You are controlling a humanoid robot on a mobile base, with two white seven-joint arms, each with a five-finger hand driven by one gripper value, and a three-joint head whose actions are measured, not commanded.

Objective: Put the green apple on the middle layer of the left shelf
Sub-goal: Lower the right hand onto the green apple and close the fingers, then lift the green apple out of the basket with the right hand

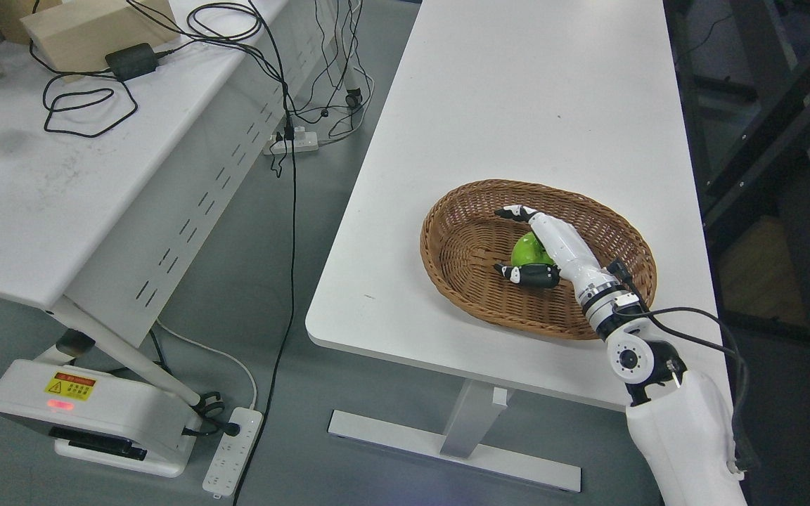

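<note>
Down in the basket [461,281], our right hand [528,242] is spread wide, and the green apple [528,251] sits right under its palm.

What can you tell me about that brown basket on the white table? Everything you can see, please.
The basket is an oval, shallow bowl of brown woven wicker with a thicker braided rim. It sits flat on the white table, towards the near right corner. Inside lies a green apple, near the middle. The robot's right hand reaches in over the near right rim, fingers spread around the apple; whether it already grips it, or touches the basket itself, I cannot tell. Nothing else shows inside.
</note>
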